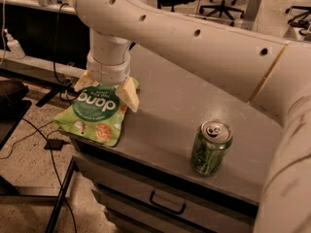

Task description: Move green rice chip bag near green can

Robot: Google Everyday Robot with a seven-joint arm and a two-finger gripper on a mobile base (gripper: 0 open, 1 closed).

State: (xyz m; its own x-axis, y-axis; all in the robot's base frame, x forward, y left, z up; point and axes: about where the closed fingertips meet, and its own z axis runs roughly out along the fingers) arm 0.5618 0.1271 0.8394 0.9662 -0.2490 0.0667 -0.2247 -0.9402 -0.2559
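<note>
We cannot see the top edge of the green rice chip bag: the gripper, at 10 o'clock from the green can, covers it. The arm leaves the frame at 3 o'clock and hides the table's right end. The can's print is too blurred to read.

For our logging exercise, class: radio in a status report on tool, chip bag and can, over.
Tool down at top of green rice chip bag, at edge of table. Bag overhangs edge, well apart from upright green can. Nothing between them.
</note>
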